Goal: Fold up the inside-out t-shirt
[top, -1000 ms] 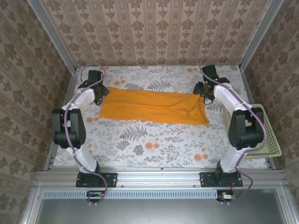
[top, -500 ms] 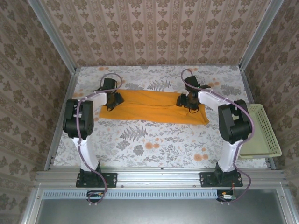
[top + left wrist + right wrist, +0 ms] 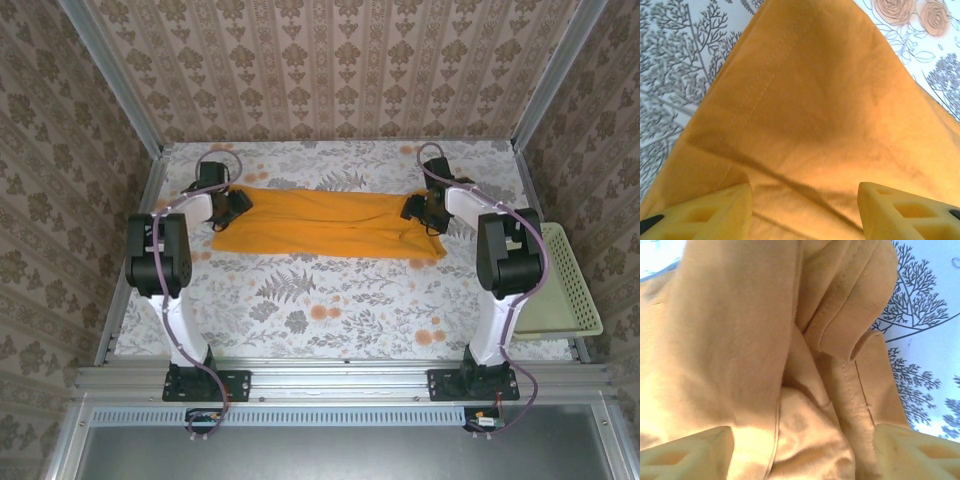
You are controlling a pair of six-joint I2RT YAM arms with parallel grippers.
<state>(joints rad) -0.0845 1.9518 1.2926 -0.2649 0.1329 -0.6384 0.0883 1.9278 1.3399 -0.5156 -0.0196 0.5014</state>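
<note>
Cloth runs across the far half of the desk [image 3: 330, 300] in 1 long band. It's the t-shirt [image 3: 325, 222], plain mustard-orange face up with no lettering showing, lying flat with its length going left to right. Both arms reach out to it, 1 at each end.

The left fingers [image 3: 705, 212] sit spread wide over the left end. A stitched hem runs away from them, the cloth underneath is smooth, and nothing is pinched between the pads. The right fingers [image 3: 687, 452] are even wider apart over the right end, where the fabric is bunched and a seamed edge curls over in layers. They look released too, with the wad lying between them rather than squeezed.

Why this stance? My read is 2 ends, 2 arms, so the band can be taken at both ends at once and carried over square. The band shape suggests the long folds are in and the short folds are left, though I can't tell how many layers lie underneath.

The right end is the worry, since those loose layers could slide apart if a pinch catches just the top one. The mesh basket [image 3: 575, 300] sits at the desk's right edge, well apart from the shirt.
</note>
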